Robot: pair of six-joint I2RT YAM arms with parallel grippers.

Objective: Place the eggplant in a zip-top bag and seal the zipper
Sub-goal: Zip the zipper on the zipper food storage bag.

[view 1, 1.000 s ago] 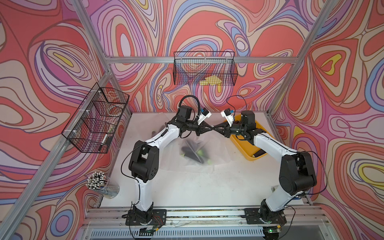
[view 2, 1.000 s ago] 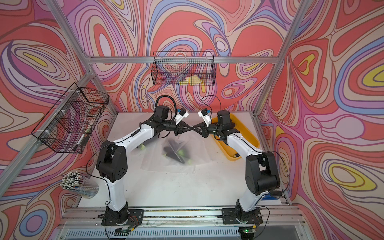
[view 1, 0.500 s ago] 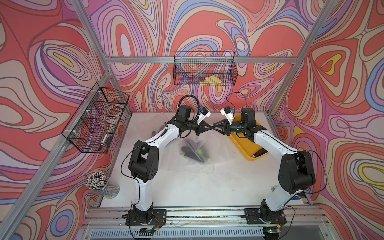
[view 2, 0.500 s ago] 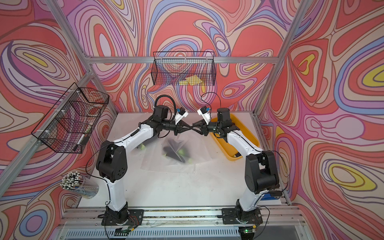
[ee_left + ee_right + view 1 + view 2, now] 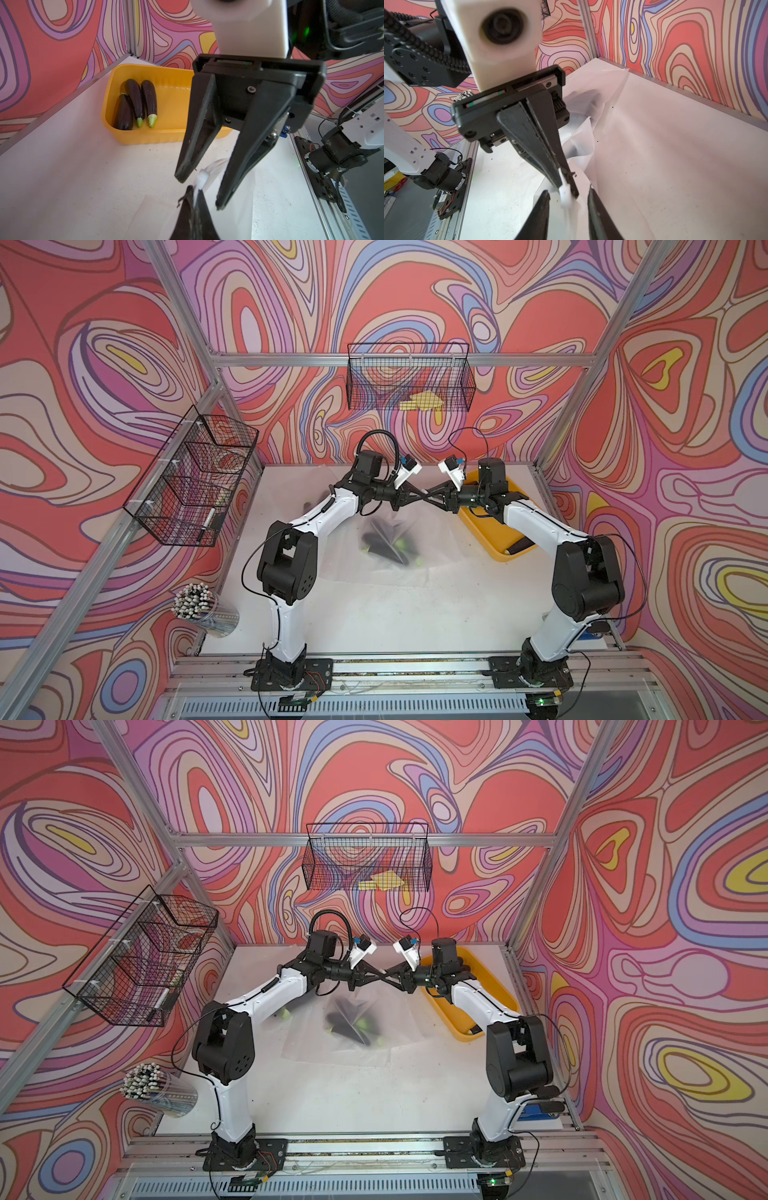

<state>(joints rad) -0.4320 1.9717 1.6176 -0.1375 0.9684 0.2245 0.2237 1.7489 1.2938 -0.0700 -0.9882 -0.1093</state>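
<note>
Step in hand: sealing the zipper; loading appears complete. The eggplants [image 5: 380, 542] lie inside the zip-top bag [image 5: 399, 570]. The bag's body rests on the worktop [image 5: 374, 614] between the two arms, and its top edge is lifted to the pincers above it. The left pincer [image 5: 193, 192] is fully closed, clamping the bag's top edge right at the white slider [image 5: 201, 180]. The right pincer [image 5: 568, 193] meets it tip to tip, with its jaws partly open on either side of the slider and a visible gap; it holds nothing. Judgement: the next move calls for the right pincer to close on the slider and draw it along the track, away from the left pincer. The left pincer must keep the edge taut as an anchor (a slack edge would likely let the film bunch and the slider jam). How much of the track is already closed cannot be told from these views. Condition of the goods: slim, dark purple and glossy, with pale green stem ends, heaped and crossed in the bag's middle. The film blurs their outlines, so the count is uncertain. At least four spare eggplants [image 5: 135, 101] lie in the yellow tray [image 5: 166, 136], three together at the back and one at the front, apart from the bag.
</note>
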